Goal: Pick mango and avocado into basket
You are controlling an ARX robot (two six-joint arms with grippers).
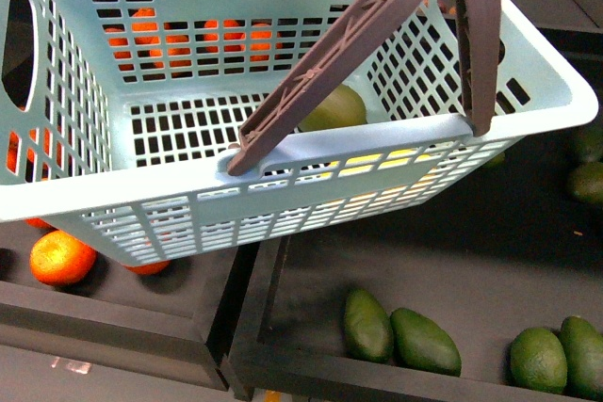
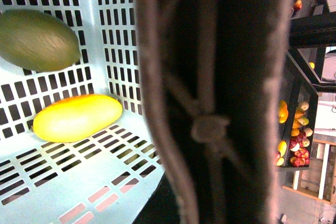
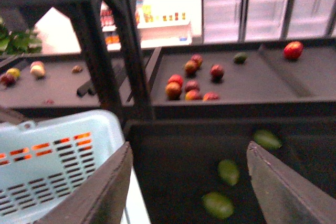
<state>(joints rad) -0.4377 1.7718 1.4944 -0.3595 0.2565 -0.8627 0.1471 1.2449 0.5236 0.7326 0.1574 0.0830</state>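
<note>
Right pincer [image 3: 188, 148], two dark fingers spread wide apart, gripping nothing.

Matt plastic basket [image 1: 377, 143]; smooth, glossy mango [image 2: 76, 117].

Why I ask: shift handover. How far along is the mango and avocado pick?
Looks done: one mango and one avocado lie inside the basket. In hand: no fruit; the right gripper is open and empty, and the left gripper is not visible. Left: apparently nothing, unless more fruit is wanted; other avocados sit in the crate below.
</note>
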